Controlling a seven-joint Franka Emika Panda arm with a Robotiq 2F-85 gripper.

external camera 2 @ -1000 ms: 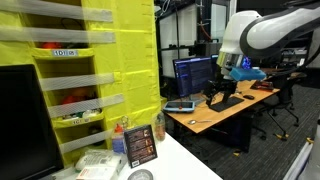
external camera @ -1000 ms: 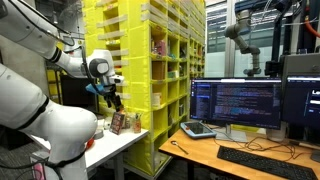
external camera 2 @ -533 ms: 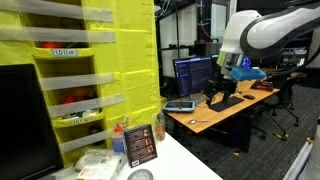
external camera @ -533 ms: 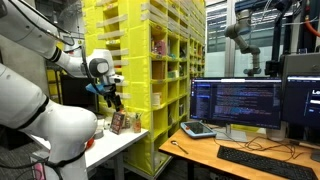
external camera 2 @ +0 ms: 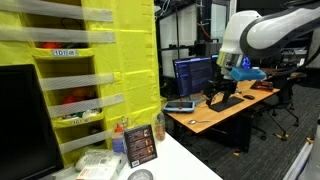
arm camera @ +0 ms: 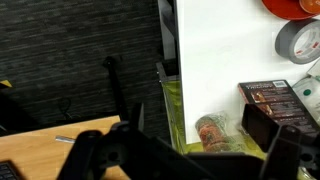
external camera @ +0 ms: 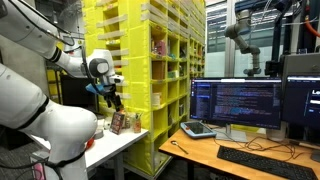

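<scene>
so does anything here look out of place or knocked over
Nothing stands out. The gripper hangs open and empty above the edge of the white table. The dark box stands upright and the tape roll lies flat. No spill or damage shows.

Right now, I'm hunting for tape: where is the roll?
Wrist view, right edge: the tape roll lies on the white table, between a red thing above and a dark box below.
</scene>
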